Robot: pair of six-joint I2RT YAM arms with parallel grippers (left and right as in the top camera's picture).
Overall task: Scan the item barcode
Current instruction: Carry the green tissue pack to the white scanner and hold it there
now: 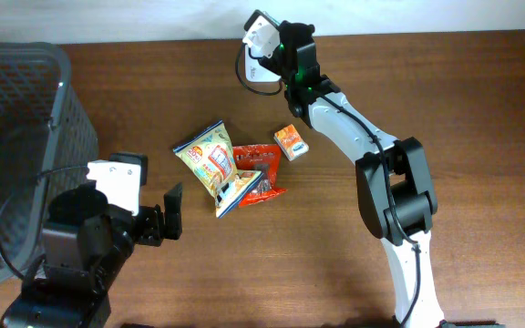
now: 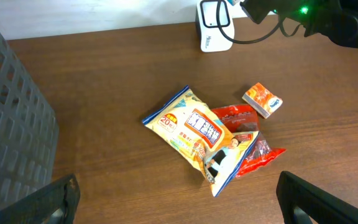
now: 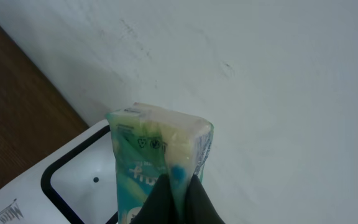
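Right gripper: fingers pressed together on the near end of the green-and-white soft plastic packet, held aloft at the far edge of the brown wooden table.

The packet's long axis runs straight out from the fingertips. The white barcode scanner with a black-framed window lies below and to one side of it, not touching.

Judgement: the next move depends on turning a printed face toward that window. No barcode can be made out.

Left gripper: fingers spread wide, empty, near the table's front-left. The right arm is far nearer the scanner.

The overhead view shows the arm's reach, but the packet is not distinguishable there. Only the right wrist view shows the pinch.
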